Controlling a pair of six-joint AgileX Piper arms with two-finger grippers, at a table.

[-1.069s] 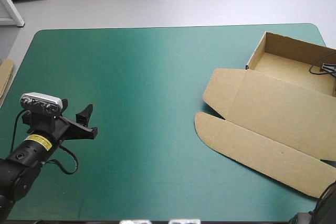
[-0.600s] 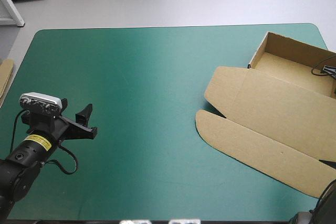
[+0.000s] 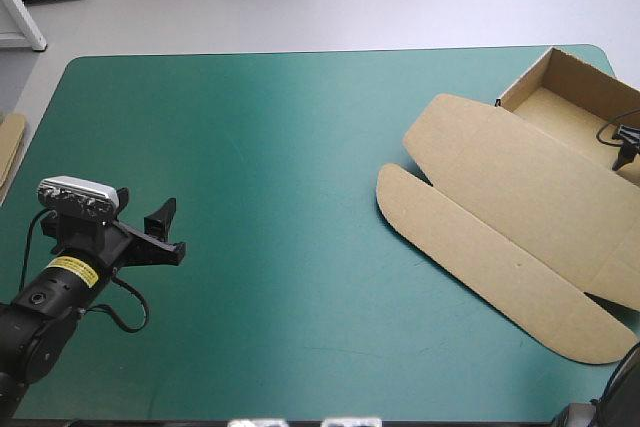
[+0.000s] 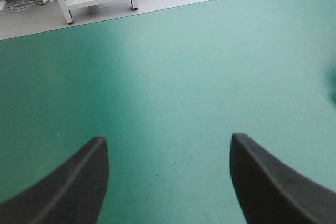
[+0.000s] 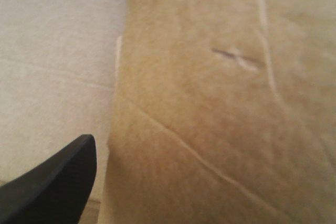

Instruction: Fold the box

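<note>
The brown box point(image 3: 520, 197) lies at the table's right side, turned at a slant. Its open tray point(image 3: 565, 97) sits by the far right corner, the lid flat, a long rounded flap point(image 3: 490, 262) toward the middle. My right gripper point(image 3: 625, 137) shows only as a small black tip at the tray's right wall. In the right wrist view brown board point(image 5: 220, 103) fills the picture just ahead; one black finger point(image 5: 58, 182) stands off to the side and the other is hidden, so the jaws are open. My left gripper point(image 3: 168, 230) point(image 4: 167, 145) hovers open over bare cover near the front left.
An edge of more brown board point(image 3: 10, 147) shows at the table's left edge. Teal-green cover point(image 3: 280, 147) stretches between my left gripper and the box. The box's front corner stops short of the table's right front edge.
The box has slid and turned toward the far right corner, its tray now partly past the picture's right edge. My right gripper's fingers have opened. The left arm has not moved.
</note>
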